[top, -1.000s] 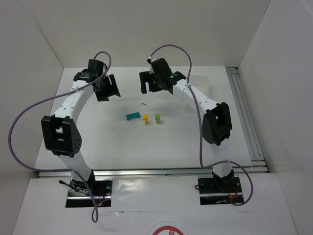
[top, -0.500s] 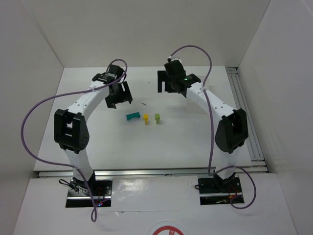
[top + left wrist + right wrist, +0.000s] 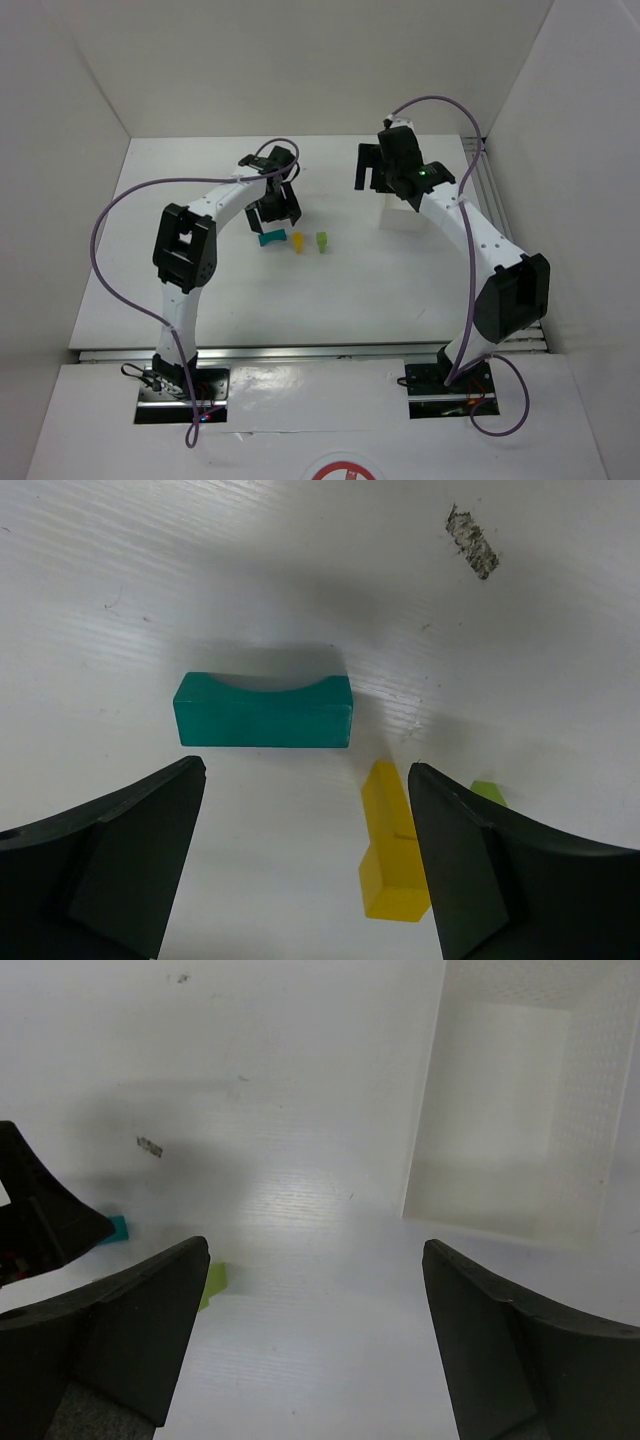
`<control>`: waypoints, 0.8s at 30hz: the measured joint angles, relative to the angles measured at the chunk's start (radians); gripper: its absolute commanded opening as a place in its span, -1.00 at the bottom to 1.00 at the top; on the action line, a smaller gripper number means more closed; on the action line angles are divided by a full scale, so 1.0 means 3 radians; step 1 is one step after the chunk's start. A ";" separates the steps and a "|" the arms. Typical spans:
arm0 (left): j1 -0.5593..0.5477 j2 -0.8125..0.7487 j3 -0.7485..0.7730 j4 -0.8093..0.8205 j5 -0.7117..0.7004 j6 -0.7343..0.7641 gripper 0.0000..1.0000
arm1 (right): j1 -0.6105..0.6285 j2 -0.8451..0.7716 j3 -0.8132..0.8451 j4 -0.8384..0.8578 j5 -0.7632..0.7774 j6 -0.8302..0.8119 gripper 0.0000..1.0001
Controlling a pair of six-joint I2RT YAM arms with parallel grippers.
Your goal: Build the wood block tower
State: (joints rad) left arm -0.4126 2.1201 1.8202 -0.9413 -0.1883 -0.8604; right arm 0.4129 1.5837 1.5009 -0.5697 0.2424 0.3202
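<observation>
A teal arch block (image 3: 268, 238) stands on its two feet on the table, apart from an upright yellow post (image 3: 297, 243) and a lime-green post (image 3: 322, 241) to its right. My left gripper (image 3: 273, 208) is open and empty, hovering just behind the teal arch. In the left wrist view its fingers straddle the space in front of the teal arch (image 3: 265, 712); the yellow post (image 3: 392, 860) stands by the right finger and the lime-green post (image 3: 487, 792) peeks out behind it. My right gripper (image 3: 375, 170) is open and empty at the back, right of the blocks.
A white rectangular tray (image 3: 395, 222) sits under the right arm and shows in the right wrist view (image 3: 420, 1160). A grey scuff (image 3: 472, 540) marks the table behind the blocks. Metal rails (image 3: 497, 230) run along the right edge. White walls enclose the table.
My left gripper has swung right and down toward the teal arch. My right gripper has moved right, now covering the back of the white tray. The blocks have not moved.
</observation>
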 measured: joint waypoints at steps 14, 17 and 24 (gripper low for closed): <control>-0.0004 0.0071 0.0015 -0.0125 -0.0158 -0.0024 0.99 | -0.0039 -0.0001 -0.0142 0.0028 -0.0217 -0.0010 0.91; -0.0004 0.0072 0.0015 -0.0130 -0.0156 -0.0020 0.99 | -0.0039 -0.0001 -0.0142 0.0028 -0.0248 -0.0010 0.91; -0.0004 0.0122 0.0014 -0.0127 -0.0156 -0.0009 0.99 | -0.0039 -0.0001 -0.0142 0.0029 -0.0292 -0.0010 0.91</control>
State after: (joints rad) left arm -0.4137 2.1567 1.8244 -0.9794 -0.2352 -0.8631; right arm 0.4011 1.5833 1.4582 -0.5610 0.1547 0.3172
